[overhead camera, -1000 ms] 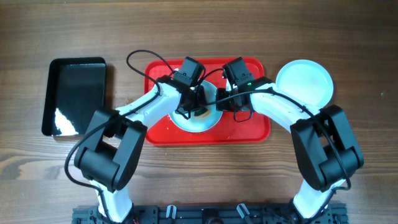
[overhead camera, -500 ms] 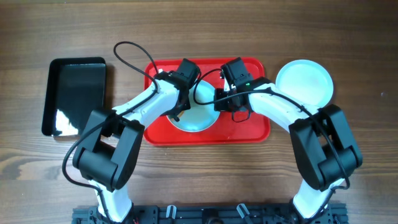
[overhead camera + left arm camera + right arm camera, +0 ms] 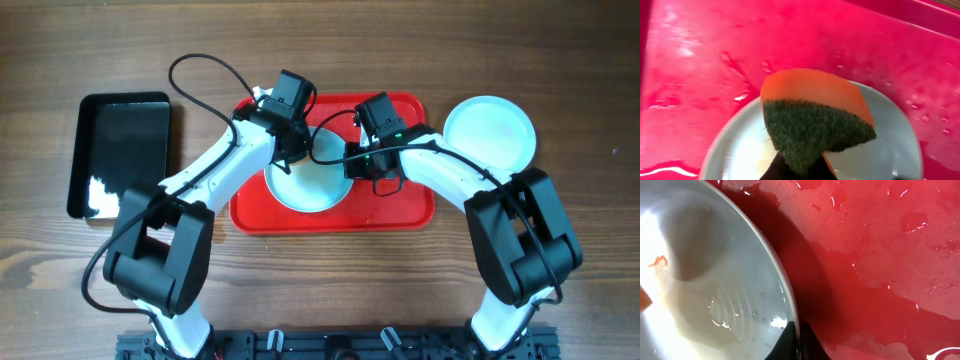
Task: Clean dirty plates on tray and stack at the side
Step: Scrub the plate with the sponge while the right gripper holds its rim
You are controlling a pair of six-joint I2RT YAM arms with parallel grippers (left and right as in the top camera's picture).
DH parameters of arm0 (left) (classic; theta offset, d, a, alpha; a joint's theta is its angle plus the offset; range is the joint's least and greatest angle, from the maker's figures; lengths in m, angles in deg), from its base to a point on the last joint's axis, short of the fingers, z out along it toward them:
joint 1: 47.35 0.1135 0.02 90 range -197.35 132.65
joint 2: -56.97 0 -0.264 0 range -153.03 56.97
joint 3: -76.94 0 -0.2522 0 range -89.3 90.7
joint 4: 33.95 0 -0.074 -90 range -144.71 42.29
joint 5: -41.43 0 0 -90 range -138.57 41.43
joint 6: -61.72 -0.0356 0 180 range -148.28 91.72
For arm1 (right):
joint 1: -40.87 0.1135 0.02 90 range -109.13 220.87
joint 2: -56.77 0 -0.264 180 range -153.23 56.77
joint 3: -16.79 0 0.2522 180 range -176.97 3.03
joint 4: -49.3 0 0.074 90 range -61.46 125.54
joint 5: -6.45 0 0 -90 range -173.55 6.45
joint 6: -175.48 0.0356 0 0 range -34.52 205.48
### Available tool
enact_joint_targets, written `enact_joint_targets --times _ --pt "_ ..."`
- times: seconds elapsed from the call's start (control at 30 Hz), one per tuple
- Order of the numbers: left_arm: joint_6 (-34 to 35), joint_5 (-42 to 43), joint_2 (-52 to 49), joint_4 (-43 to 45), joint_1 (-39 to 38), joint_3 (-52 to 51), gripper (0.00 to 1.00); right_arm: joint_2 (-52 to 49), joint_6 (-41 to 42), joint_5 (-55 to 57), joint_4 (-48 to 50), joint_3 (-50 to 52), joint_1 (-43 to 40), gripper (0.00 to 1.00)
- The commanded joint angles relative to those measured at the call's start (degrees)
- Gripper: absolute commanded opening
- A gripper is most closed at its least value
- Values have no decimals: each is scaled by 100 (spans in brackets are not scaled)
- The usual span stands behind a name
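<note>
Your left tool [image 3: 288,148], clamped on the sponge [image 3: 815,117], has lifted just above the plate [image 3: 312,188]. Your right tool [image 3: 796,340] still pinches its rim, so scrubbing looks unfinished.

Left arm [image 3: 215,170], right arm [image 3: 450,175] over tray [image 3: 400,205]

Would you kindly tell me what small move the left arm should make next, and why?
Probably lower the sponge onto the plate and wipe it. An orange smear shows on the plate, the sponge appears lifted off it in the left gripper, and the right gripper pinches its rim, steadying it.
</note>
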Motion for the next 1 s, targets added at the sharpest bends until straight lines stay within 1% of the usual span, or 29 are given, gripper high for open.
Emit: enact_joint_targets --times 0.0,0.1,0.13,0.23,0.3,0.37,0.5,0.57,0.67,0.87,0.97 --pt "35 466 -260 216 -31 59 4 -293 -37 289 -90 81 -46 4" --pt "35 761 -522 437 -35 59 4 -293 -33 289 -81 81 -46 4" --pt "35 975 -730 632 -46 59 4 -293 -33 289 -63 81 -46 4" --pt "37 1176 -953 820 -46 59 4 -293 -35 289 -70 81 -46 4" --pt "33 1119 -1071 828 -44 59 4 -293 -37 289 -76 81 -46 4" --pt "33 826 -1119 686 -24 59 4 -293 -37 289 -81 81 -46 4" --pt "33 -334 -1115 170 26 61 4 -293 -37 291 -83 81 -48 4" --pt "35 -1036 -1115 -258 96 61 4 -293 -37 291 -96 81 -55 4" --pt "35 -1609 -1115 -772 205 61 4 -293 -37 291 -111 81 -63 4" --pt "35 -1998 -1045 -1381 306 125 4 -293 -33 291 -111 81 -74 5" --pt "35 -1993 -898 -1567 297 304 4 -293 -33 293 -114 81 -83 4"
